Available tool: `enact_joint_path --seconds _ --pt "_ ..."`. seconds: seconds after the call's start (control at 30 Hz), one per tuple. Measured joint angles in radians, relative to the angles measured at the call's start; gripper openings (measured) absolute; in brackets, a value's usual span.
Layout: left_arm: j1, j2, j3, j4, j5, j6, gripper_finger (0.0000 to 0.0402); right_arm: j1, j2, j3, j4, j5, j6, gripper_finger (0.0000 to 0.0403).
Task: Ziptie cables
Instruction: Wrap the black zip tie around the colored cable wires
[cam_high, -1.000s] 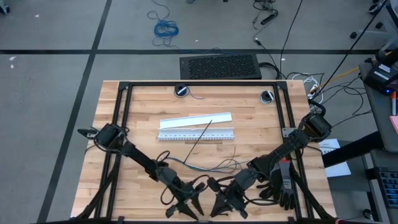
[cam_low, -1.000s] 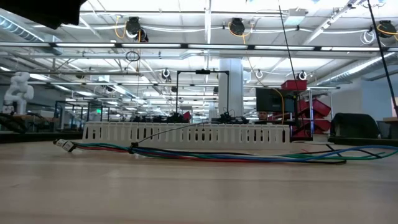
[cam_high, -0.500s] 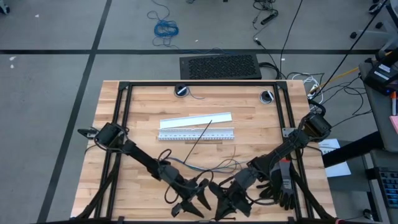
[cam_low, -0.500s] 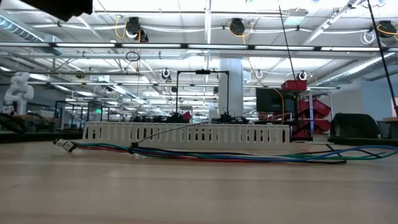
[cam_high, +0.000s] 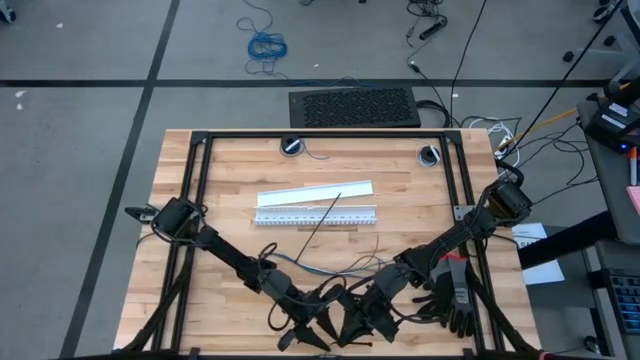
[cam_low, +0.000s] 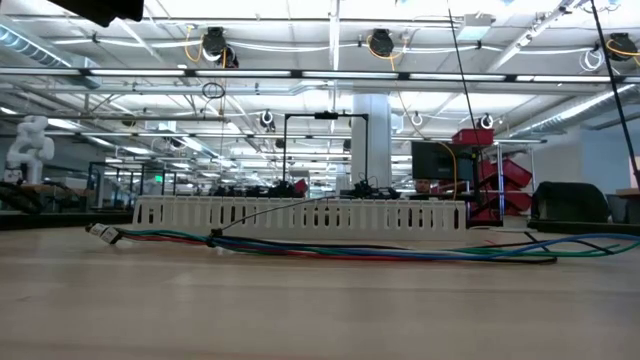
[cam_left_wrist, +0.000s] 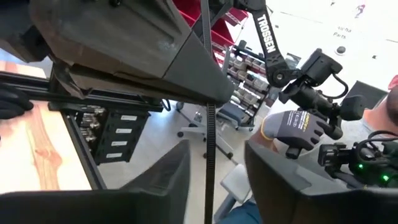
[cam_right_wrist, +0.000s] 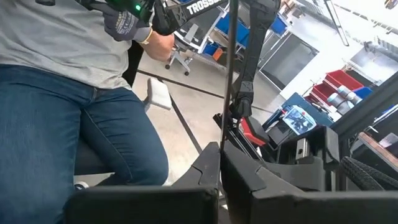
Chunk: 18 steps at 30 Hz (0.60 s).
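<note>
Both tools drawn together, ziptie (cam_left_wrist: 210, 146) between left tool (cam_left_wrist: 214, 180) fingers

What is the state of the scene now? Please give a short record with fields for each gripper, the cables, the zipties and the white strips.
left gripper: near table edge, jaws apart around a ziptie
right gripper: near table edge, shut on the same ziptie
second ziptie: lying slanted across the slotted strip
cables: loose on the table, not yet tied
flat white strip: beyond the slotted strip
person: beyond the table, seen from the right wrist
</note>
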Motion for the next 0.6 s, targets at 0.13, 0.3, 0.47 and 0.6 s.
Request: enact_joint_path --seconds 0.13,0.3,0.47,0.6 --pt "0.0 0.0 0.0 0.001 -0.001 0.007 0.0067 0.0 0.0 0.0 0.0 0.0 -0.002 0.0" --pt "0.002 0.0 0.0 0.003 -0.015 0.009 0.0007 0.0 0.0 0.0 0.0 0.0 -0.003 0.0" --pt "0.005 0.0 0.0 -0.018 -0.019 0.039 0.0003 -0.003 0.0 0.0 -0.006 0.0 -0.006 0.0" --pt "0.006 0.0 0.0 -0.026 -0.036 0.061 0.0001 -0.004 0.0 -0.001 -0.001 0.015 0.083 0.0"
